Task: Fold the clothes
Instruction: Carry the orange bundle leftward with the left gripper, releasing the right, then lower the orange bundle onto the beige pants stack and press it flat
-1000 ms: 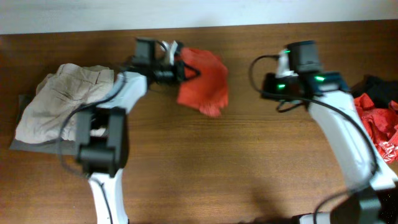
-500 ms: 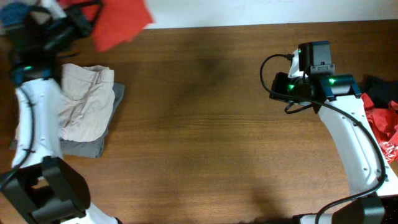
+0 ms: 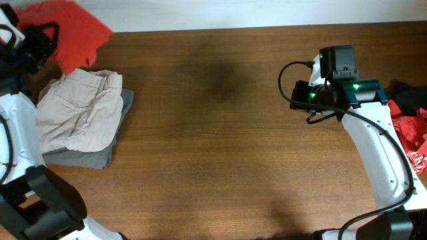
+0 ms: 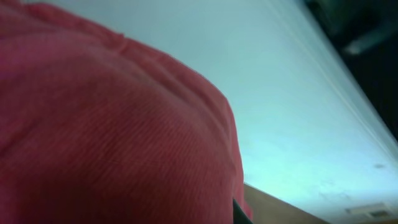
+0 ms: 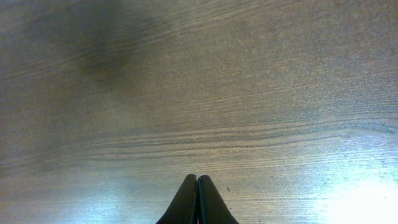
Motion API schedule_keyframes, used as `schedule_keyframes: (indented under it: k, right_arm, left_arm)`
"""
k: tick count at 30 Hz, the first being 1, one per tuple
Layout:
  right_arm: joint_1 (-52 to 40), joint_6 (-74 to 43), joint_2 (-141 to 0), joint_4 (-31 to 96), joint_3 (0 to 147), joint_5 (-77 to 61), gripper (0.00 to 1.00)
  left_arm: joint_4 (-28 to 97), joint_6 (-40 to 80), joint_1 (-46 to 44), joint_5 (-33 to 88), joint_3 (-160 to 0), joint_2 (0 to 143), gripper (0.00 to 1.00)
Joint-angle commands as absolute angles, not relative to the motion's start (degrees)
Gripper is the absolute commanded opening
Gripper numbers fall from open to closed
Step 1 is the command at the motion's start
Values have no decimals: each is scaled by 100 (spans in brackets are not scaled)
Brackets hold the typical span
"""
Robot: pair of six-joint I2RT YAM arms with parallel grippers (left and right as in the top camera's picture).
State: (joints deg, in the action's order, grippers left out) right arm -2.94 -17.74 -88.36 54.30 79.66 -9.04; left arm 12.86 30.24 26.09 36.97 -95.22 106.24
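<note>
Orange-red cloth fills the left wrist view and hides the fingers there. From overhead, the left gripper (image 3: pixel 45 35) reads as narrow and pinched on the orange-red shirt (image 3: pixel 73 27). The shirt hangs bunched at the far left corner, partly past the far edge of the table (image 3: pixel 213 167).

Just on the near side of that gripper, a beige garment (image 3: pixel 80 110) lies on a grey garment (image 3: pixel 100 157). Both are flat and squared, so we judge them folded and stacked. The shirt in hand looks like the next piece for that pile.

The right gripper (image 5: pixel 197 182) has its fingers pressed together on nothing, above bare wood well apart from any cloth. Beyond it, at the right edge, a red white-printed shirt (image 3: pixel 408 137) and a black garment (image 3: pixel 403 92) lie crumpled and unfolded. We put the task somewhere past halfway, with those two left to do.

The whole middle of the table is bare, which gives plenty of room to spread a garment. We see two tight spots:
- **Far left corner:** the held shirt overhangs the edge and could slip off.
- **Right edge:** the unfolded heap crowds the right arm's base.
</note>
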Motion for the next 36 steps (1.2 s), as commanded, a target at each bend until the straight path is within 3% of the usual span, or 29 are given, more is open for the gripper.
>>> schedule_keyframes:
  k: [1, 13, 27, 36]
  right_arm:
    - [-307, -1675, -8855, 5468, 7983, -832, 4]
    - [-307, -1675, -8855, 5468, 7983, -832, 4]
    - [-307, -1675, -8855, 5492, 7983, -825, 4]
    - [-307, -1678, -8853, 5470, 7983, -810, 4]
  left_arm:
    - [1959, 2895, 2685, 3170, -9544, 10860, 0]
    - [4110, 3601, 2681, 3037, -8886, 10965, 0]
    - [3603, 3774, 3133, 3208, -8886, 9948, 0]
    - [4276, 3730, 3120, 2777, -8241, 9961, 0]
